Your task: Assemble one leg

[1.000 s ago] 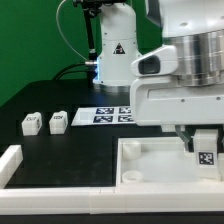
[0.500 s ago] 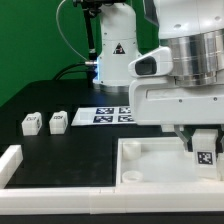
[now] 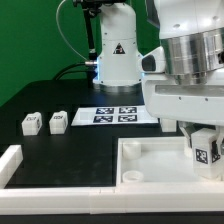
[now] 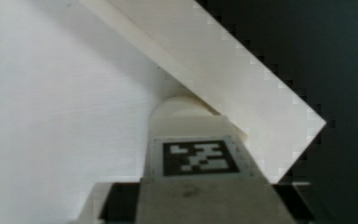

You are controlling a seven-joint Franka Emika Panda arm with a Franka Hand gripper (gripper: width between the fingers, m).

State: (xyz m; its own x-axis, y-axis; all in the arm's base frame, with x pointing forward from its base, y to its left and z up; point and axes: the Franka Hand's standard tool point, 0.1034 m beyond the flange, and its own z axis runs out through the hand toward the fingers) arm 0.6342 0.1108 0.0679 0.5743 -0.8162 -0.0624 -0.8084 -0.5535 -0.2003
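Gripping the small white plastic leg upright between my closed hand, tag facing out, I am holding it directly over the near right corner of the large white rimmed tray.

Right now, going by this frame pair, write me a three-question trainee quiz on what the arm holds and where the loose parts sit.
1. True or false: the gripper is shut on a leg whose tag shows in both views.
2. Multiple choice: the held leg hangs over A) the marker board, B) the large white tray-like piece, C) the black table.
3. How many loose legs lie on the table at the exterior view's left?

Key: 1 true. 2 B; it is near the piece's corner at the exterior view's right, and contact cannot be told. 3 two, side by side and apart from the arm.
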